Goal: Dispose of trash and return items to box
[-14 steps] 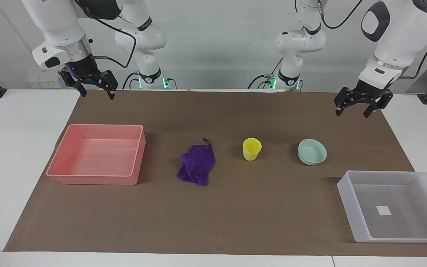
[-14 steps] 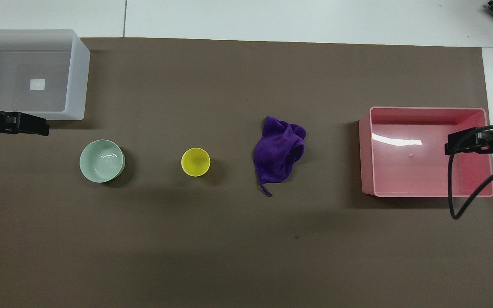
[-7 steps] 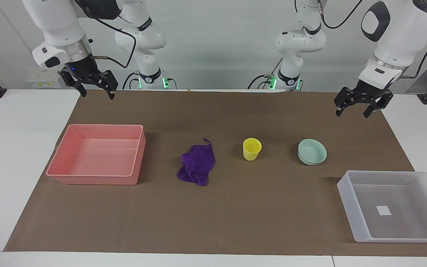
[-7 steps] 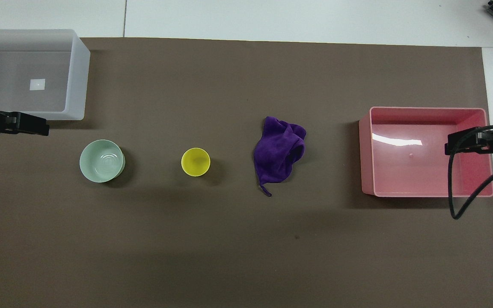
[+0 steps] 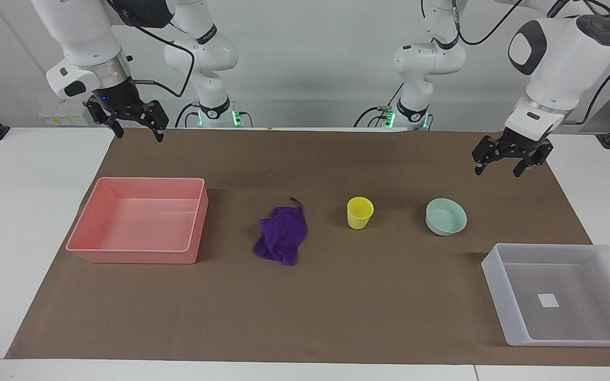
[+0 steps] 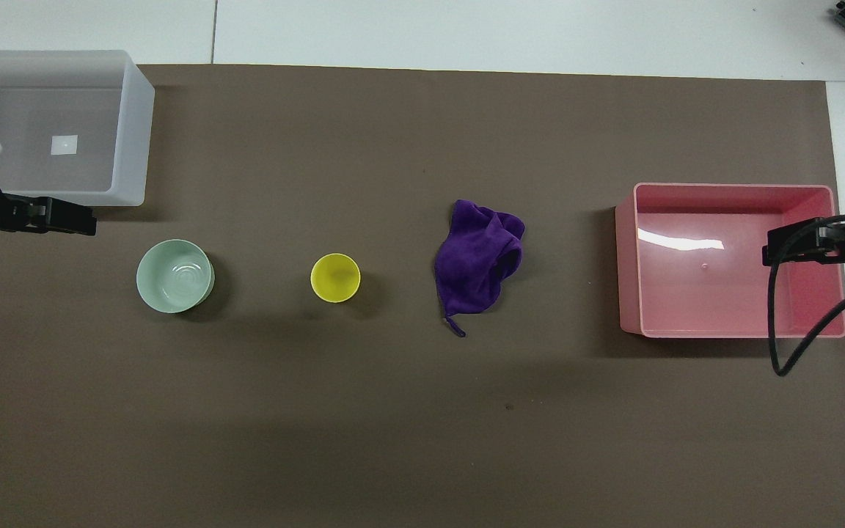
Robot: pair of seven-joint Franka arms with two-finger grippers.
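Note:
A purple cloth (image 5: 281,235) (image 6: 477,268) lies crumpled on the brown mat at mid table. A yellow cup (image 5: 360,212) (image 6: 335,278) stands upright beside it, toward the left arm's end. A mint-green bowl (image 5: 446,216) (image 6: 174,276) sits beside the cup, further toward that end. The translucent tray (image 5: 580,317) (image 6: 136,132) with a white sticker is empty, farther from the robots than the bowl. My left gripper (image 5: 496,170) (image 6: 70,218) hangs open and empty over the mat by the bowl. My right gripper (image 5: 140,135) (image 6: 796,249) waits open and empty, high above the pink bin's end.
An empty pink bin (image 5: 141,222) (image 6: 723,286) stands at the right arm's end of the brown mat (image 5: 305,312). White table surface borders the mat on all sides. A black cable (image 6: 778,323) hangs from the right arm over the bin.
My left gripper has come down a little and shifted toward the bowl. The right arm and all the objects have not moved.

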